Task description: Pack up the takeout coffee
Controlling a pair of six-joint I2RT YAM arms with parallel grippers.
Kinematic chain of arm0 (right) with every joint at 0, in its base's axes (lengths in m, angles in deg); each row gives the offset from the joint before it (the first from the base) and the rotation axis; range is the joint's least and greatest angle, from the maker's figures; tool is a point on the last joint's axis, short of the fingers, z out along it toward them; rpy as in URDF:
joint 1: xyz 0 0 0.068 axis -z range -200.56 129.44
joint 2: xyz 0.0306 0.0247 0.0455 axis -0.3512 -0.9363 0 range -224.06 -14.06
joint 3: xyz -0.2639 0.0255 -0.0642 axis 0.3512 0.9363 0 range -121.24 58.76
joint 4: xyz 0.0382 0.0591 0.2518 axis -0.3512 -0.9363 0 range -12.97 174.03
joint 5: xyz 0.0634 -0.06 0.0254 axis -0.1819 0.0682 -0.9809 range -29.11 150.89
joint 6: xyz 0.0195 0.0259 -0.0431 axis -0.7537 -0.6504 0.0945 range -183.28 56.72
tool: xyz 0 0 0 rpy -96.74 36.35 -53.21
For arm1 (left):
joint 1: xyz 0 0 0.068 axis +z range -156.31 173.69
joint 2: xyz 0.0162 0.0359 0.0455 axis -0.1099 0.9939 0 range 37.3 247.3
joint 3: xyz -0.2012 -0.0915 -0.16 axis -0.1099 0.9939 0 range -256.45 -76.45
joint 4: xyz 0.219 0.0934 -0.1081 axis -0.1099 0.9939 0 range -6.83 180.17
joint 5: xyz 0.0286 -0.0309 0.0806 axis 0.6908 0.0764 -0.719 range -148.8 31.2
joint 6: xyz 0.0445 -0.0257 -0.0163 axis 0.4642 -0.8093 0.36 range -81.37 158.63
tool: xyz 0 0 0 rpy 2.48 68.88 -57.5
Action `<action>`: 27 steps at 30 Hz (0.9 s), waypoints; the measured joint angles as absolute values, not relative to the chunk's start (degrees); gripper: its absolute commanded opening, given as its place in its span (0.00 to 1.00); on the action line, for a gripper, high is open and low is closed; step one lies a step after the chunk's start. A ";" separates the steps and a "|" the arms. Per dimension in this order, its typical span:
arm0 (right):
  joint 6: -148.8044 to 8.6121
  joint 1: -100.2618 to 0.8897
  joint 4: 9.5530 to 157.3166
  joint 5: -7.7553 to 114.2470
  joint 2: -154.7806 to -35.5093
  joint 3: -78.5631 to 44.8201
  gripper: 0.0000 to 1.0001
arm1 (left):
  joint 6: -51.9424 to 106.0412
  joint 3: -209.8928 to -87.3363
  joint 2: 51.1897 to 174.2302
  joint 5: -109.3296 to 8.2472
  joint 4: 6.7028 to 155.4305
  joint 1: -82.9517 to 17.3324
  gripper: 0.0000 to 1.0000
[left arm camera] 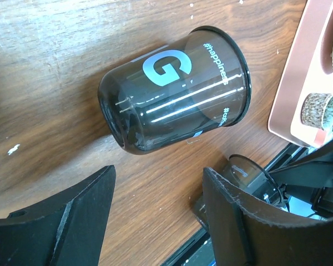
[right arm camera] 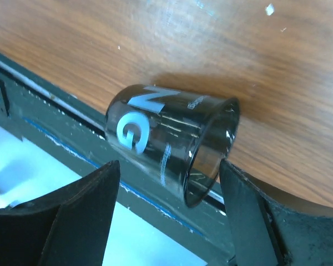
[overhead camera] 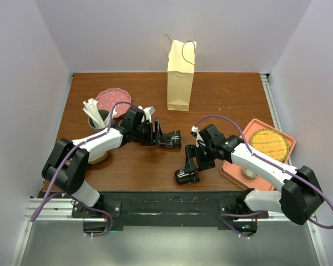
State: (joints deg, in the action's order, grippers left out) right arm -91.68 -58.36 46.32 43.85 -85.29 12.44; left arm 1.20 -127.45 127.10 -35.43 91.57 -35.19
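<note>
Brown wood of the table point(overhead camera: 222, 100) filled the overhead view under pale walls. A tan paper bag point(overhead camera: 180, 75) stood upright at 12 o'clock, a pink plate point(overhead camera: 112, 100) and a grey cup of white utensils point(overhead camera: 97, 117) sat at 10 o'clock, and a salmon tray point(overhead camera: 259, 123) lay at 4 o'clock.

The coffee cup point(left arm camera: 175, 91) lay on its side at about 6 o'clock, close to the table's near edge. From overhead it showed plainly below the right gripper's fingers, its dark outline clear. The wrist cameras showed it better: a dark, see-through body with a pale blue letter G and white lettering, its open mouth turned toward the tray. The tray ran off the right edge of the left wrist view, and the same cup showed in part there, below a second dark cup.

The right arm reached in from 5 o'clock, its forearm crossing the tray and its wrist bent down. Its fingers were spread wide, one on each side of the cup. Whether the finger by the rim touched the cup could not be told. The left arm stretched from 8 o'clock toward the centre. The left gripper point(overhead camera: 175, 138) was aimed toward 3 o'clock at the second cup, jaws parted with nothing between them, stopping short of it.
</note>
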 measured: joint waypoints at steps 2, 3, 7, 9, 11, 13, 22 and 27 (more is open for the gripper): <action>-92.27 -58.36 48.41 42.01 -85.24 14.64 0.56 | 1.18 -127.45 127.10 -35.43 91.77 -35.19 0.68; -92.89 -58.36 50.16 40.81 -85.13 16.20 0.50 | 1.18 -127.45 127.10 -35.45 91.86 -35.19 0.68; -94.05 -58.38 52.39 38.78 -84.00 18.16 0.20 | 1.18 -127.45 127.06 -35.54 92.34 -35.19 0.68; -94.09 -58.38 52.48 38.45 -83.30 17.31 0.11 | 1.18 -127.45 126.73 -35.86 93.17 -35.19 0.68; -93.63 -58.38 52.11 39.15 -83.21 15.17 0.08 | 1.20 -127.60 126.03 -36.39 94.24 -35.19 0.68; -92.95 -58.36 50.73 41.79 -83.23 12.63 0.08 | 1.20 -128.26 125.05 -37.28 95.68 -35.19 0.68; -92.86 -63.87 37.51 62.14 -90.49 -5.49 0.07 | 1.20 -133.87 117.25 -49.15 103.97 -34.52 0.69; -96.69 -73.81 32.87 71.04 -100.28 -11.30 0.09 | 1.24 -135.91 115.58 -54.38 106.98 -31.09 0.69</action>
State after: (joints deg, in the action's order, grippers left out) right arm -96.69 -73.81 32.87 71.04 -100.28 -11.30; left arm 1.24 -135.91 115.58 -54.38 106.98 -31.09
